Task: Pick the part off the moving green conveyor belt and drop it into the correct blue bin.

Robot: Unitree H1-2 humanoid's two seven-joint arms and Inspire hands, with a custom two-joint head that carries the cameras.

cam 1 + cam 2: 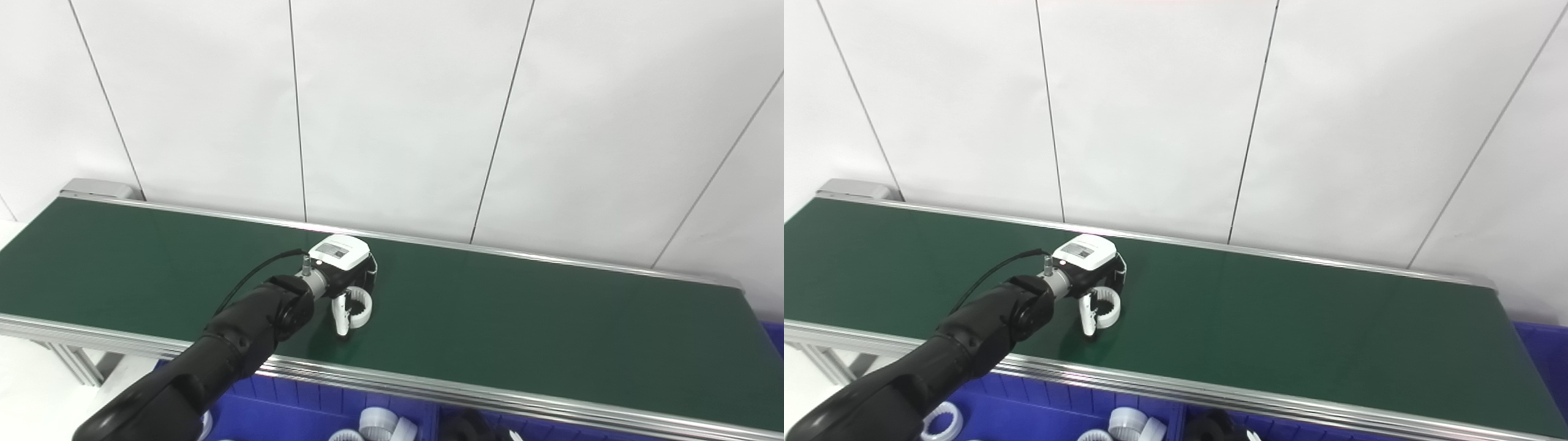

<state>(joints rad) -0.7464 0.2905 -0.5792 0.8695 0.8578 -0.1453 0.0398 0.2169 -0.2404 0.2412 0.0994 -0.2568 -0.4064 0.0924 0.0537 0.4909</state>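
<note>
A white ring-shaped part with a toothed inner edge lies on the green conveyor belt, near the middle; it also shows in the right eye view. My left hand reaches over the belt from the lower left, white back plate up. Its thumb presses the ring's left side and its dark fingers curl down behind the ring, so the hand is closed around it at belt level. My right hand is out of view.
Blue bins stand below the belt's near rail: one holds white rings, the one beside it holds black parts. Another blue bin shows at the belt's right end. A white wall stands behind.
</note>
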